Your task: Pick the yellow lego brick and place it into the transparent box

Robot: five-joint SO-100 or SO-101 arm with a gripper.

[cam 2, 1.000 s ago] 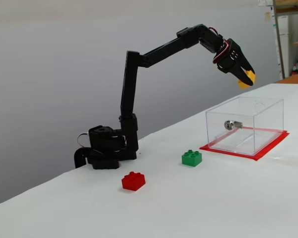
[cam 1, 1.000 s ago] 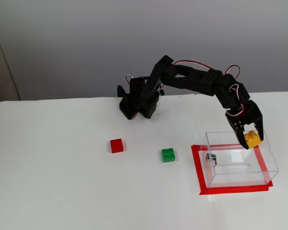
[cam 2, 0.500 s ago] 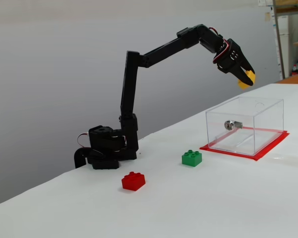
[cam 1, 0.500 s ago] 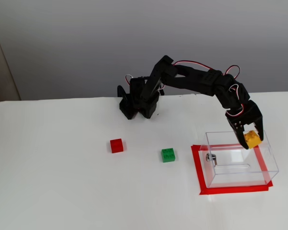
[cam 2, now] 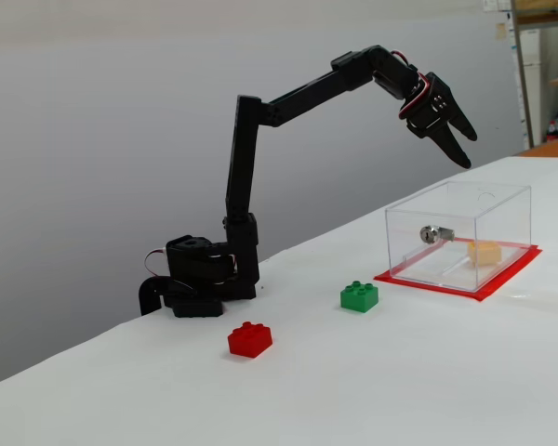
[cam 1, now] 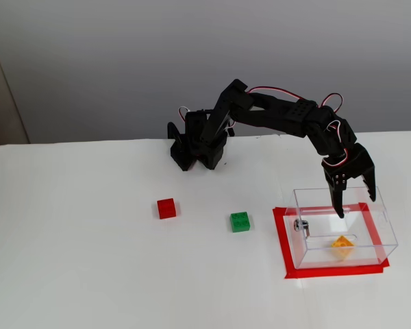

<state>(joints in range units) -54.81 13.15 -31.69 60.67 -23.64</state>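
Spread apart and holding nothing, the black gripper (cam 1: 354,204) hangs over the transparent box (cam 1: 308,247), its two fingers pointing down. In a fixed view from the side, the gripper (cam 2: 463,147) sits well above the box's open top, tilted downward to the right, with clear air between its fingertips (cam 2: 467,161) and the box rim.

Going left to right in a fixed view from above: a red brick (cam 1: 166,208) lies alone on the white table (cam 1: 89,274). A green studded brick (cam 1: 240,221) sits further right, well apart from the red one. Behind and between them stands the black arm's base (cam 1: 197,145), near the table's far edge. Rightmost is the clear box, standing on a red taped rectangle (cam 1: 282,236), with a small metal fitting (cam 1: 300,225) on its left wall.

The yellow lego brick (cam 1: 342,242) lies inside the box on its floor, towards the near right part. It is below the gripper and slightly nearer the camera than the fingertips, not touching them. From the side, the yellow brick (cam 2: 484,253) shows through the clear wall, resting at the bottom right of the box (cam 2: 418,255), far beneath the open claw.
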